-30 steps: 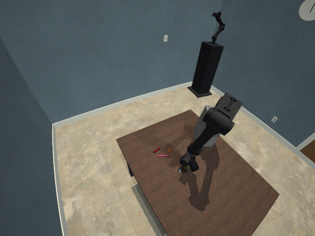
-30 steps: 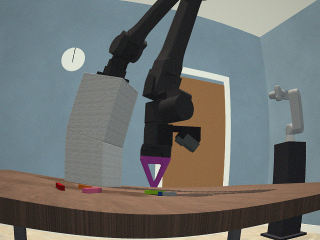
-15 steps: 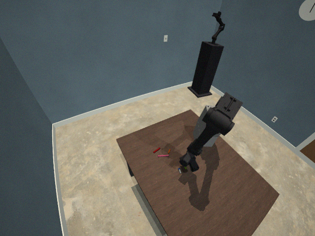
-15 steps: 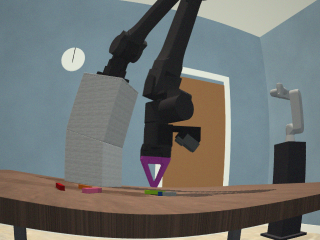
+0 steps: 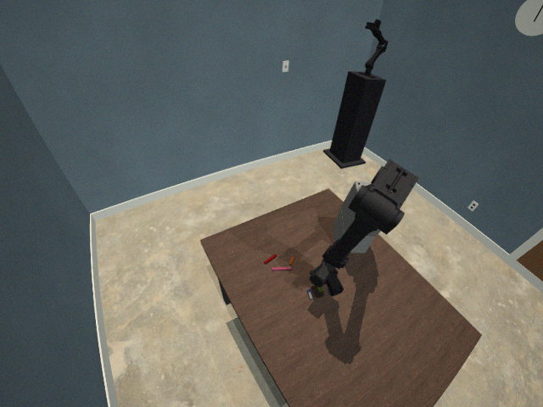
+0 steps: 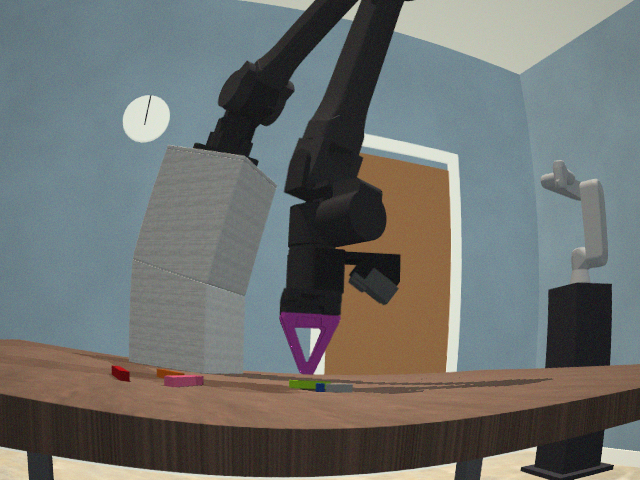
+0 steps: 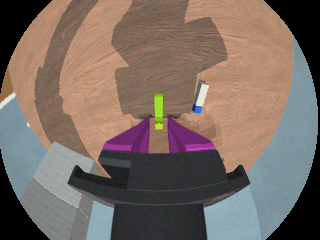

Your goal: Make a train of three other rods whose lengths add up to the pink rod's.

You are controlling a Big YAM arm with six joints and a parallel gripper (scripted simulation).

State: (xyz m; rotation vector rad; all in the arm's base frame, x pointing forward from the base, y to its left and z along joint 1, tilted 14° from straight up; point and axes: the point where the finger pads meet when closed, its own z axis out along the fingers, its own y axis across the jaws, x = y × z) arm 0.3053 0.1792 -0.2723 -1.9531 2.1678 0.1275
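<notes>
The pink rod point(image 5: 281, 268) lies flat on the table, also in the exterior view point(image 6: 183, 380). A lime rod point(image 6: 302, 383) lies flat under my gripper point(image 6: 307, 369). In the wrist view the lime rod point(image 7: 159, 112) runs out from between the purple fingertips. The fingers stand a little apart and hover just above it, holding nothing. A short grey rod point(image 7: 202, 94) with a blue rod point(image 7: 198, 110) at its end lies to the right of the lime rod, apart from it and at a slight angle. Both also show in the exterior view: blue point(image 6: 320, 386), grey point(image 6: 339, 387).
A red rod point(image 5: 270, 259) and an orange rod point(image 5: 291, 260) lie near the pink rod, left of my gripper. The arm's grey base block point(image 6: 196, 258) stands behind them. A pedestal with another arm point(image 6: 578, 325) stands off the table.
</notes>
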